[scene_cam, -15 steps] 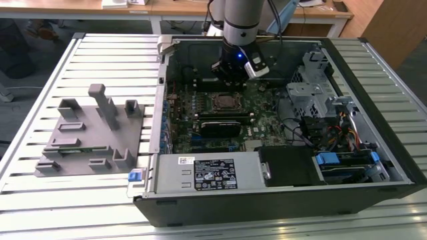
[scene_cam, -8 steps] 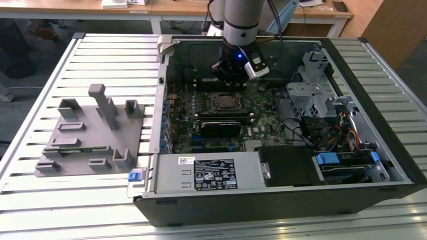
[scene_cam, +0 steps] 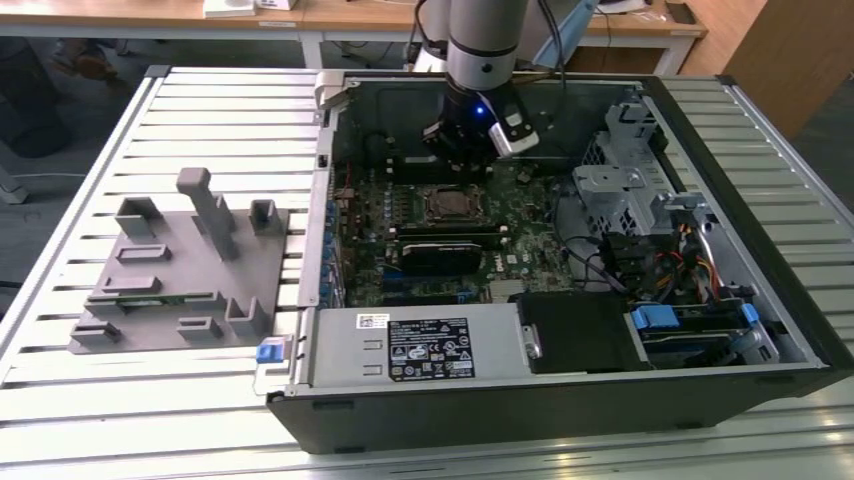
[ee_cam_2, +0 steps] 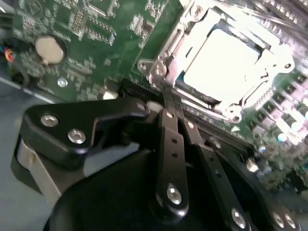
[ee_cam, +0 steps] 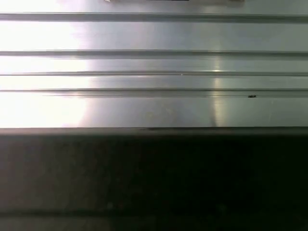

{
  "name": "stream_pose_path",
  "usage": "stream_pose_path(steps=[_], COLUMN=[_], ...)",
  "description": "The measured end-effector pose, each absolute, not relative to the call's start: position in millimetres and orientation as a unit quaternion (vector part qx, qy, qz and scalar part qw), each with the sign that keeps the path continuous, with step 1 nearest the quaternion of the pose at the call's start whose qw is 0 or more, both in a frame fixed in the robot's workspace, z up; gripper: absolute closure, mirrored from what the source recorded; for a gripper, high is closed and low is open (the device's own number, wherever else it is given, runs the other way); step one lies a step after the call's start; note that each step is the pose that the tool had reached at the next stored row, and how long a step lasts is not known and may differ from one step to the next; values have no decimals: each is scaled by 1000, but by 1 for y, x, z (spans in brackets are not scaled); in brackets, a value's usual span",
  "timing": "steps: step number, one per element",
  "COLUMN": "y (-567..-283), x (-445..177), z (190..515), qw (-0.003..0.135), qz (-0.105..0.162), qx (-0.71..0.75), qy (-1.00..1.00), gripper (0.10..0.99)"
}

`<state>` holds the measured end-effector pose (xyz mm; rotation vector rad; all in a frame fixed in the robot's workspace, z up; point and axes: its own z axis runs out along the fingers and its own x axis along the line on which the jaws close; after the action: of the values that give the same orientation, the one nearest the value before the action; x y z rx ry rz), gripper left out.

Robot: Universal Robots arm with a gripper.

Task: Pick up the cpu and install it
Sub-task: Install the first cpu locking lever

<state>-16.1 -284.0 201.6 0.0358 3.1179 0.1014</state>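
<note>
My pincer (ee_cam_2: 168, 108) is clenched with nothing in it, fingers pressed together just above the motherboard (ee_cam_2: 96, 43). Just beyond its tips, the cpu (ee_cam_2: 226, 65) lies seated in its socket (scene_cam: 445, 203), framed by the metal bracket.

Probably a robotics lab or workshop: an open computer case (scene_cam: 561, 250) lies on a slatted aluminium table (scene_cam: 160, 400), with wooden desks (scene_cam: 334, 15) behind.
</note>
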Motion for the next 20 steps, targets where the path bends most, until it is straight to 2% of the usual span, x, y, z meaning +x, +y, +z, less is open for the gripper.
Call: stream_pose_path(steps=[20], y=[-289], x=[-14], z=[208], qw=[10], qz=[32], qx=[12], qy=[999], gripper=[980])
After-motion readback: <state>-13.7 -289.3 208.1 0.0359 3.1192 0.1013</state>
